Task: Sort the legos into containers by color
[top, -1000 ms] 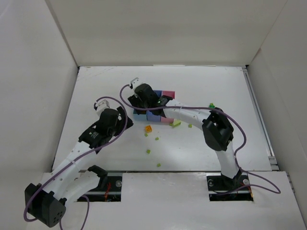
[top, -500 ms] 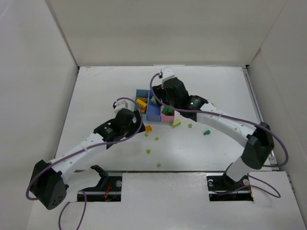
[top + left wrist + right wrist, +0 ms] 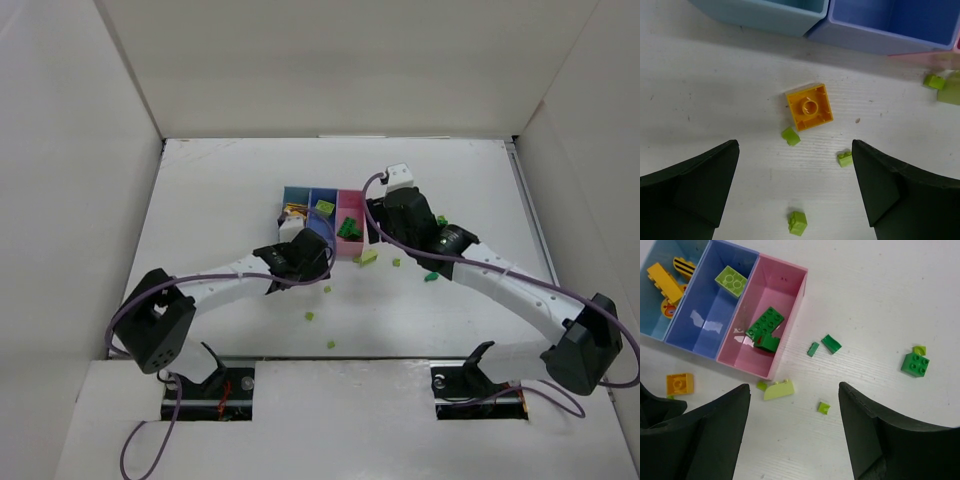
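Observation:
The joined containers show in the top view: light blue bin (image 3: 296, 197), periwinkle bin (image 3: 322, 228), pink bin (image 3: 350, 247). In the right wrist view the light blue bin (image 3: 655, 330) holds yellow bricks (image 3: 664, 282), the periwinkle bin (image 3: 695, 342) holds one lime brick (image 3: 731, 281), and the pink bin (image 3: 790, 305) holds dark green bricks (image 3: 765, 322). My left gripper (image 3: 303, 262) (image 3: 794, 150) is open and empty, hovering just in front of an orange brick (image 3: 810, 106). My right gripper (image 3: 380, 236) (image 3: 794, 392) is open and empty over a lime slope brick (image 3: 778, 389).
Tiny lime bricks (image 3: 790, 136) (image 3: 844, 159) (image 3: 797, 222) lie between the left fingers. Dark green pieces (image 3: 831, 344) (image 3: 813, 349), a dark green brick (image 3: 915, 363) and a lime bit (image 3: 823, 407) lie right of the tray. More lime bricks (image 3: 309, 316) (image 3: 331, 344) lie nearer the bases.
My right gripper has swung right, from over the tray to beside the pink bin. My left gripper has moved right, to the front of the tray over the orange brick.

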Controlling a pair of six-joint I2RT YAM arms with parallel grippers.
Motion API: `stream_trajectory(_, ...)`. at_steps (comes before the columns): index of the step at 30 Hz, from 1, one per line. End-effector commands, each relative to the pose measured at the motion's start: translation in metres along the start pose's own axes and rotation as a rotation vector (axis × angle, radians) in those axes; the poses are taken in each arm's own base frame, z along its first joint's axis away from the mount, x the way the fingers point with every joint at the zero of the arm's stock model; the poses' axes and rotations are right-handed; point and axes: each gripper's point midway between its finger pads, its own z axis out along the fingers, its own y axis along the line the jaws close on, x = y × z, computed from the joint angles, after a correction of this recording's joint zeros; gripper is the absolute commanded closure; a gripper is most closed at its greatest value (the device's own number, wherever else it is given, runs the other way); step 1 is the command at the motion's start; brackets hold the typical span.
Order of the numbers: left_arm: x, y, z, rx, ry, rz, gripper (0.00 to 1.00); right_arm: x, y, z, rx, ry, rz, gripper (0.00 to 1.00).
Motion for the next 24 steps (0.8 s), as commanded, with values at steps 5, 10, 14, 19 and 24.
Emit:
stream_trajectory(5, -0.026, -0.019, 0.013, 0.031, -0.115, -0.013, 0.08, -0.018, -0.010, -0.011, 0.028, -0.060, 0.056, 0.24)
stream_trajectory(10, -0.022, -0.017, 0.025, 0.010, -0.121, 0.001, 0.12, -0.014, -0.010, -0.010, 0.030, -0.052, 0.052, 0.24)
stream_trajectory(14, -0.019, -0.012, 0.032, -0.019, -0.118, 0.011, 0.20, -0.014, -0.008, -0.010, 0.021, -0.051, 0.061, 0.24)
stream_trajectory(19, -0.014, -0.015, 0.035, -0.011, -0.116, 0.008, 0.38, -0.014, -0.008, -0.010, 0.021, -0.051, 0.061, 0.24)
stream_trajectory(24, -0.004, -0.013, 0.037, -0.011, -0.096, 0.023, 0.41, -0.014, -0.008, -0.010, 0.021, -0.051, 0.061, 0.24)
